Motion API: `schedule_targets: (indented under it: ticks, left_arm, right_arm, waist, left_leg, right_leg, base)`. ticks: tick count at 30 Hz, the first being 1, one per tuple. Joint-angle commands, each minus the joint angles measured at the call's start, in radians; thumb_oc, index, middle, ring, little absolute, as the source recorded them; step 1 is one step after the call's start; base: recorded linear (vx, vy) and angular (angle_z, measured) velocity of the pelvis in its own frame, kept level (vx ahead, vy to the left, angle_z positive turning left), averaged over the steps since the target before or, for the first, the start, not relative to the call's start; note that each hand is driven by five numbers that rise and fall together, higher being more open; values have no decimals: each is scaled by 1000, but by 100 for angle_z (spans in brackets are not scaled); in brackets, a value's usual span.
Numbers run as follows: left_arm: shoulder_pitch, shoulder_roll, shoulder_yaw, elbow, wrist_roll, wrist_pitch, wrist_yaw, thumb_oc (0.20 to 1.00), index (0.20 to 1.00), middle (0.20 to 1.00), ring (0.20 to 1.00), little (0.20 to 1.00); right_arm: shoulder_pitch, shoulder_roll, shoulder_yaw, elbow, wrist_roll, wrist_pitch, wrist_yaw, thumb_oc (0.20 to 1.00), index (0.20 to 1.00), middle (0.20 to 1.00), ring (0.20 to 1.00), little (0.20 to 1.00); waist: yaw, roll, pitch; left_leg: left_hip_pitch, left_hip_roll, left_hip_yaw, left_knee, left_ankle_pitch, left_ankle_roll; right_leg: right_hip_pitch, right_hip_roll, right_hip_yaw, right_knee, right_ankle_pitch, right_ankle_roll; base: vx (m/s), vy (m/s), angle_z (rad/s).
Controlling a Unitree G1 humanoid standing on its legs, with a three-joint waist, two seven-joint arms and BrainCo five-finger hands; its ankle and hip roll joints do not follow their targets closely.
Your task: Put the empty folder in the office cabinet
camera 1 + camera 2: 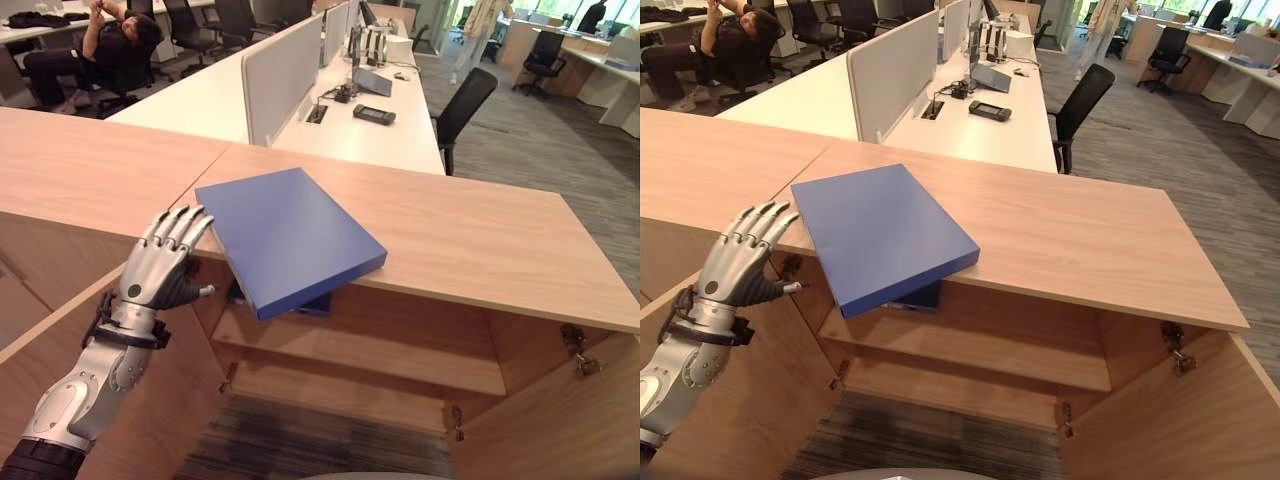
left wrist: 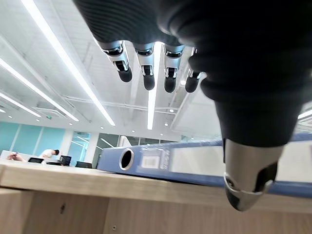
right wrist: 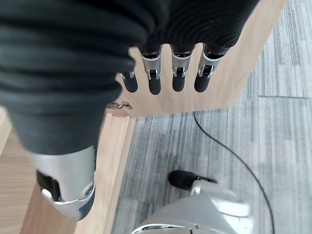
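I'm looking over an open office — grey striped carpet (image 1: 540,150) runs between rows of white desks (image 1: 210,100) split by pale divider screens (image 1: 280,75). A black swivel chair (image 1: 462,105) stands at the near desk's end, more chairs (image 1: 190,30) farther back. A person (image 1: 100,55) sits reclined at far left. In the left wrist view, long ceiling light strips (image 2: 63,58) glow — bright, even light.
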Motion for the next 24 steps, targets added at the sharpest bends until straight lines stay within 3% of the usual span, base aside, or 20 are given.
schedule_targets:
  ticks: [1,24]
  left_arm:
    - [-98,41,-6,-7,0,-23,-4,1000,1000,1000,1000,1000]
    - [-210,21,-167,103,51,-3,-32,1000,1000,1000,1000,1000]
  right_arm:
    - [-68,-15,9,52,23,-8,2,1000,1000,1000,1000,1000]
    - [-67,-27,2,57,26,-8,-6,1000,1000,1000,1000,1000]
  waist:
    - [-5,-9,14]
    - [-28,-11,8]
  left_leg:
    - [1,-47,-35,12,-118,34]
    - [11,-46,-24,12,-121,35]
  right_leg:
    - [3,41,-21,9,-36,42]
    - [1,45,-12,9,-33,43]
  base:
    - [0,0,0]
    - [-1,0,-1]
